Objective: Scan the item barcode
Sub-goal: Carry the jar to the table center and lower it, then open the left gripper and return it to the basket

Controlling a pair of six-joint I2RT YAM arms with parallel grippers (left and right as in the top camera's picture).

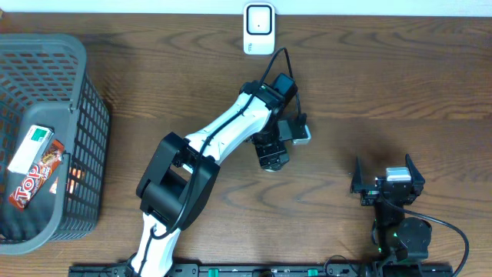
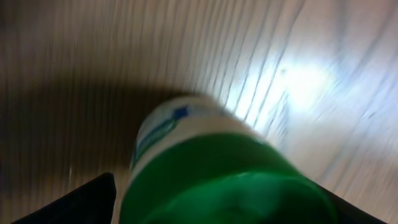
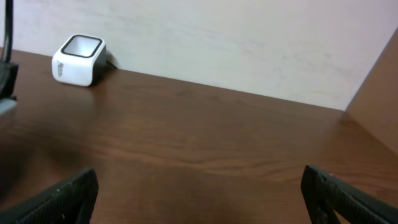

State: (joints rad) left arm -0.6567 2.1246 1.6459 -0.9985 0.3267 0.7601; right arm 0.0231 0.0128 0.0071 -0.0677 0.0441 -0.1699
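Observation:
The item, a green container with a white and blue label (image 2: 186,134), fills the left wrist view, lying between the fingers of my left gripper (image 2: 217,202). The view is blurred. The left finger (image 2: 81,202) stands a sliver apart from the item, so the jaws look open around it. From overhead my left gripper (image 1: 273,158) hangs over mid-table and hides the item. The white barcode scanner (image 1: 258,28) stands at the table's back edge and also shows in the right wrist view (image 3: 78,59). My right gripper (image 1: 388,178) rests open and empty near the front right (image 3: 199,199).
A grey mesh basket (image 1: 84,115) stands at the left with a red candy bar (image 1: 34,181) and a green-and-white box (image 1: 29,148) inside. The left arm's cable (image 1: 278,58) loops up near the scanner. A pale wall (image 3: 249,43) backs the table.

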